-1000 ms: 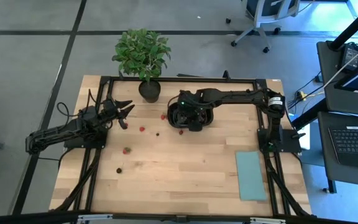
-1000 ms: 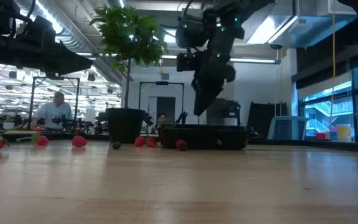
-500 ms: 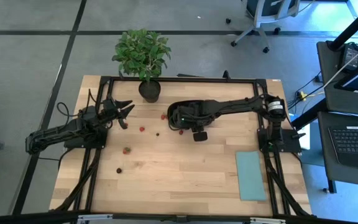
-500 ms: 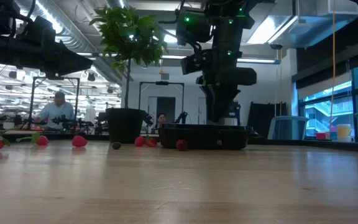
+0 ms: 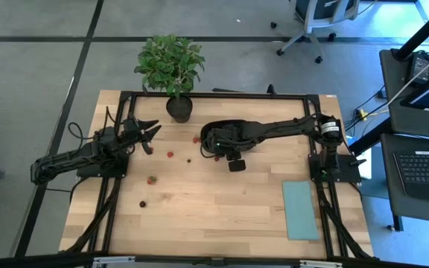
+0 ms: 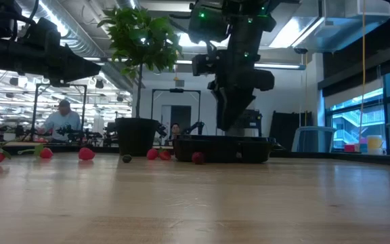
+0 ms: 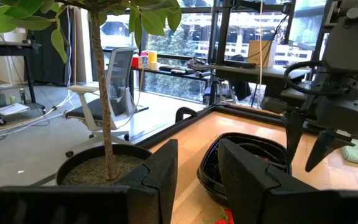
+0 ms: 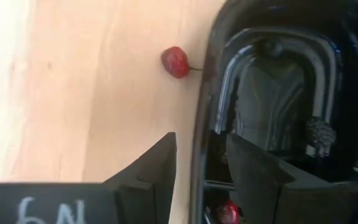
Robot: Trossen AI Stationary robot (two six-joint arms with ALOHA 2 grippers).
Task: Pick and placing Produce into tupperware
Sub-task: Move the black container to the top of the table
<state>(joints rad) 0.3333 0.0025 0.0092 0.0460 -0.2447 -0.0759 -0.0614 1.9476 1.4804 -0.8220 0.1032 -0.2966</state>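
Several pieces of produce (image 5: 170,155) lie loose on the table (image 5: 222,208), strung from 9 toward 7 o'clock of the tupperware (image 6: 249,148), and at least one red piece (image 8: 227,211) already sits inside a compartment. In the last second my right gripper (image 5: 211,143) has moved level away from the middle of the tray, still in its steep pose, so it now hangs above the tray's 9 o'clock rim. Its fingers (image 8: 157,163) stand a little apart with nothing between them. To me that reads as one drop finished and the reach for the next piece beginning. The nearest candidate is a red berry (image 8: 176,62) with a short stem, lying just beside the rim on the wood. I would lower onto it carefully, since the rim is close enough to catch a finger. My left gripper (image 5: 151,138) waits well off at 9 o'clock, near the plant pot (image 5: 179,109), jaws narrowly parted and empty.
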